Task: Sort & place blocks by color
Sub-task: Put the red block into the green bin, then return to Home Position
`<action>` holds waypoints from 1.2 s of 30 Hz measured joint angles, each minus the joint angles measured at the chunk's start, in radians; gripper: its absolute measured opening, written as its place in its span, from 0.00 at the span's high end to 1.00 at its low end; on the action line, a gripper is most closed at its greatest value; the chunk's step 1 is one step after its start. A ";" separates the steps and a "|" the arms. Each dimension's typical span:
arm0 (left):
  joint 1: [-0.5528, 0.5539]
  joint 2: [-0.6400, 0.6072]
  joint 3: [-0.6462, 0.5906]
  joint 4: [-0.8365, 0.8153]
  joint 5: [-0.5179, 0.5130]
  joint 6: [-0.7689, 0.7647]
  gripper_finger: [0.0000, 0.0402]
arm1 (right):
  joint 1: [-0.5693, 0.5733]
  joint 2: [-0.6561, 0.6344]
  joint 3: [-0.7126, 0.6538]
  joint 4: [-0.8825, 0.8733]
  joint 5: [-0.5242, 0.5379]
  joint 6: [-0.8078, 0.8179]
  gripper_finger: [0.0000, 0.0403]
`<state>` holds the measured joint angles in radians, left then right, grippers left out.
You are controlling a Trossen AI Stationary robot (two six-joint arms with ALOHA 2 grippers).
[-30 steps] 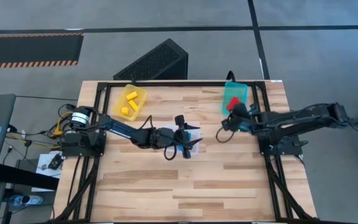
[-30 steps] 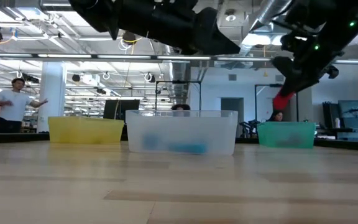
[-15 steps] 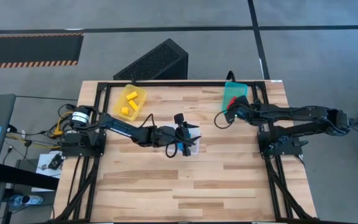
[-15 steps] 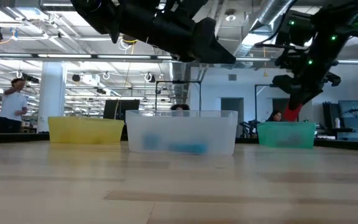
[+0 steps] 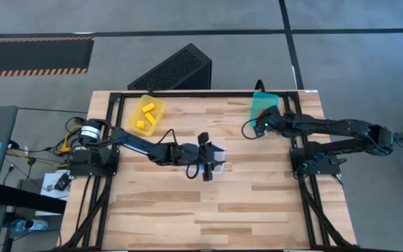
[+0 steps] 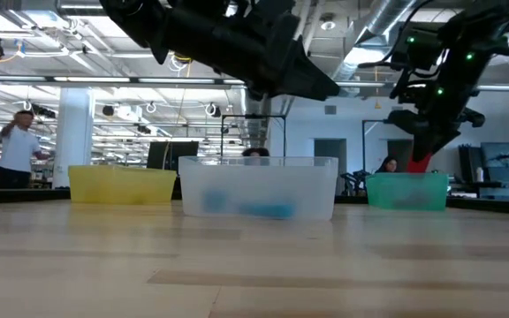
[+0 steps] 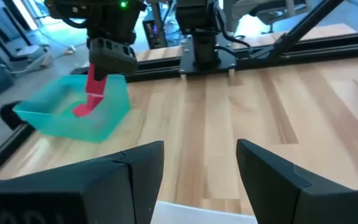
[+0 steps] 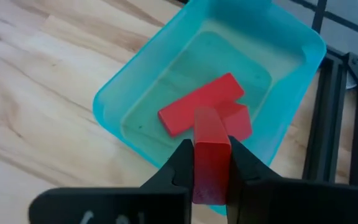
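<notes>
Over teal bin (image 8: 278, 43): right claw (image 8: 210, 163) clamped on red block (image 8: 211, 152).

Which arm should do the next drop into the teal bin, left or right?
Right. The right claw is shut on a red bar block directly above the translucent teal plastic bin, which already holds red blocks. The left claw is open and empty over the clear bin at mid-table.

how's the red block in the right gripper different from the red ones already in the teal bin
The held red block stands on end, clamped in the right gripper above the teal bin; the two red blocks in the bin lie flat on its floor. The held one touches nothing but the fingers; the binned ones rest against each other. All share the same red.
</notes>
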<state>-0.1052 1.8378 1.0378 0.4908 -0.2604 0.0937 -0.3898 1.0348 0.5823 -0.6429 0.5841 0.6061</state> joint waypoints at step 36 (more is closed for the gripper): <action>0.004 -1.260 -0.940 0.169 -0.040 -0.006 0.72 | 0.714 -0.477 -0.177 0.752 -0.189 -0.519 0.96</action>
<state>-0.1014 0.5774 0.0981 0.6602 -0.3007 0.0875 0.3246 0.5576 0.4058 0.1092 0.3952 0.0869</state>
